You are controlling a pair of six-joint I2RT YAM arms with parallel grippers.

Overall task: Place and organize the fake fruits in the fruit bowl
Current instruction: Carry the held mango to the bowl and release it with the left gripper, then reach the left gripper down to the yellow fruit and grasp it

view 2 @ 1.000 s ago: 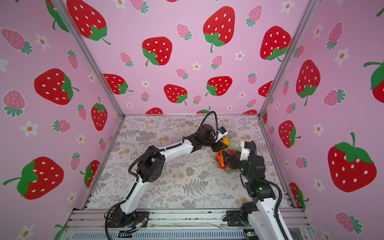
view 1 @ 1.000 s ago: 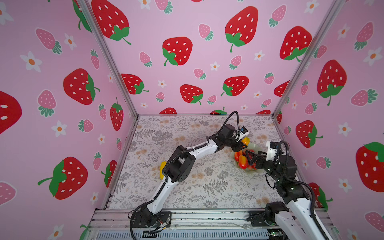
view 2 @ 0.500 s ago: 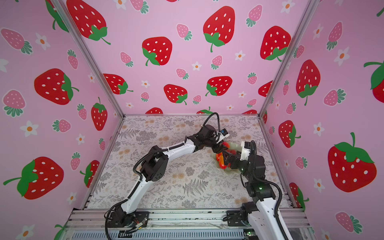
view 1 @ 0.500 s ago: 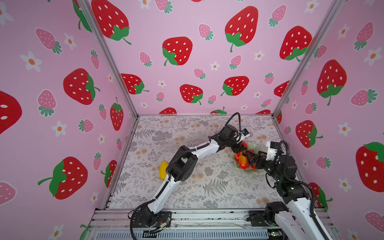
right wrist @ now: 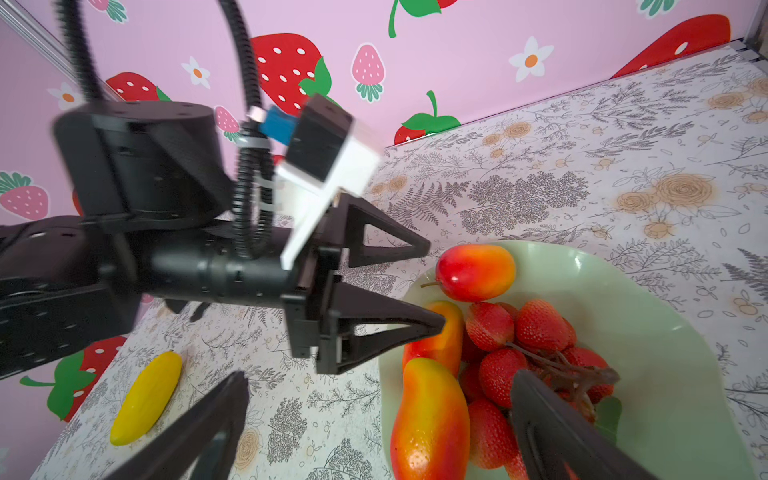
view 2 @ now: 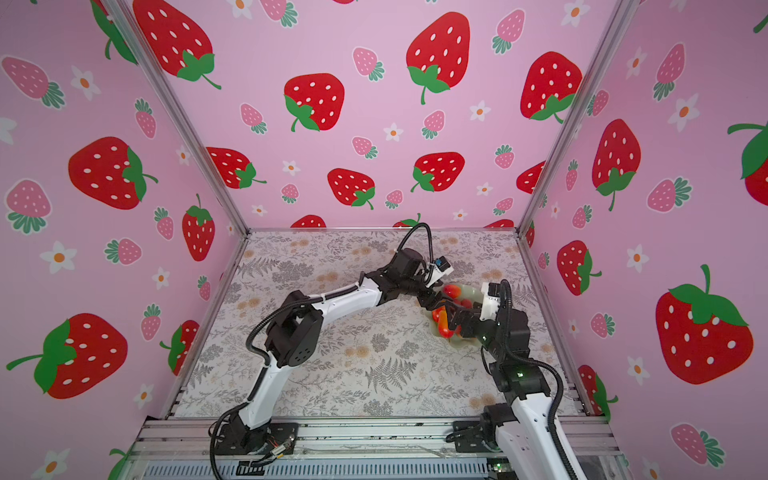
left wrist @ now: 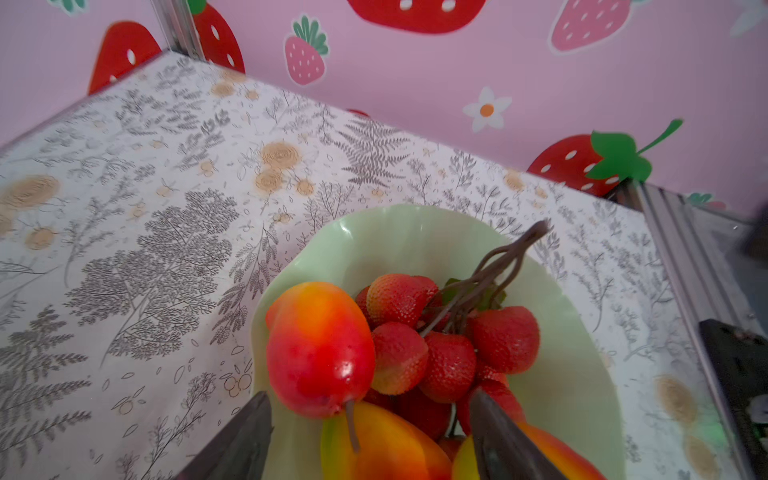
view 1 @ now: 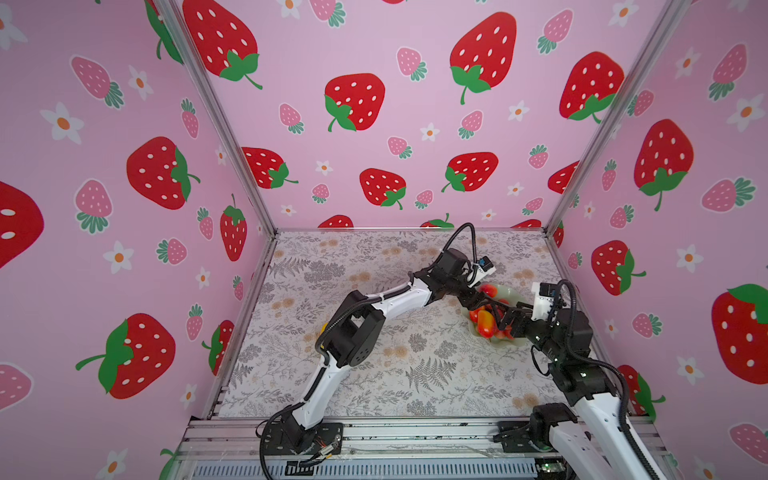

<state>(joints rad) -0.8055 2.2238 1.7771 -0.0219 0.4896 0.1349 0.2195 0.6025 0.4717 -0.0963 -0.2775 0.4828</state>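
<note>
The pale green fruit bowl (view 1: 510,291) (view 2: 471,291) (right wrist: 665,332) (left wrist: 415,237) sits at the right of the floral table. In it lie a bunch of red berries (right wrist: 536,340) (left wrist: 436,345) and three red-orange mangoes (right wrist: 473,272) (right wrist: 440,340) (right wrist: 430,419). My left gripper (view 1: 484,301) (right wrist: 436,282) (left wrist: 370,397) is open at the bowl's edge, and one mango (left wrist: 320,349) lies free just past its tips. At the bowl's near side my right gripper (view 1: 509,316) (right wrist: 380,376) is wide open, holding nothing. A yellow fruit (right wrist: 145,399) lies on the table.
The pink strawberry-print walls (view 1: 415,124) enclose the table on three sides. In both top views the left arm's elbow (view 1: 353,332) covers most of the yellow fruit. The right wall's metal rail (left wrist: 681,266) runs close beside the bowl.
My left gripper came down into the bowl with a red-orange mango and opened, leaving it there. Its elbow shifted over the yellow fruit. The right gripper stayed put.
</note>
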